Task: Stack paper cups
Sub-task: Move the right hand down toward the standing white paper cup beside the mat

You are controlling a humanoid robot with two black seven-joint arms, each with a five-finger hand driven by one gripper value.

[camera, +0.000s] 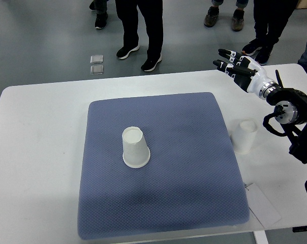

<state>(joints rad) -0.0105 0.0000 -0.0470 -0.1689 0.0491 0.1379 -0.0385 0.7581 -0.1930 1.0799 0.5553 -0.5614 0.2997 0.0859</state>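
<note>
Two paper cups are in view, both upside down w/ the base up. One cup (135,148) stands near the middle of the blue mat (194,203); the other cup (244,135) stands on the bare white table (36,132), just beside the mat's right edge. They are well apart, so nothing is stacked yet.

Right hand (238,66) hovers over the far right corner of the table, fingers (225,52) stretched out and apart, holding nothing. It is behind the off-mat cup, prob. because that cup is nearest to reach. Left arm is not visible.

Room: mat around the center cup is free on all sides, approx. a straight path between cups. Off-mat cup is close to the mat border, so sliding could catch; lifting seems safer. A paper sheet (263,204) lies near the front right corner. Persons' legs (138,25) stand beyond the far edge.
</note>
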